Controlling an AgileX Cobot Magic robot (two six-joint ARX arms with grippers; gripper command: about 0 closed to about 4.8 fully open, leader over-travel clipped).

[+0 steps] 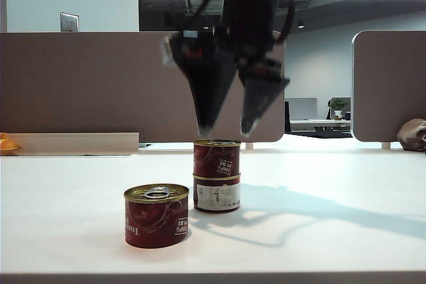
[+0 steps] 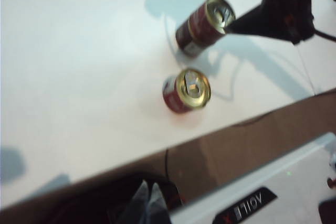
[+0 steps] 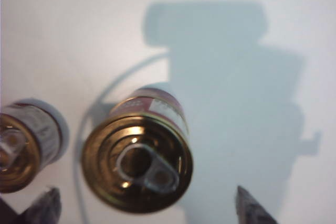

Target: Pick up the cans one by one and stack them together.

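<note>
White tabletop (image 1: 346, 244) carries a two-can stack (image 1: 216, 175); the right gripper (image 1: 226, 130), jaws wide and empty above it, should lift away, while the left gripper, closed and still well away, moves in to fetch the loose can (image 1: 156, 215) beside the stack.

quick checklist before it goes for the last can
1. Right gripper open and clear above the stack: ok.
2. Top can sits square on bottom can: ok.
3. Loose can upright on the table, apart from the stack: ok.
4. Left gripper shut, back at the table edge, away from the cans: ok.
5. Stack steady enough for a third: cannot tell.
</note>
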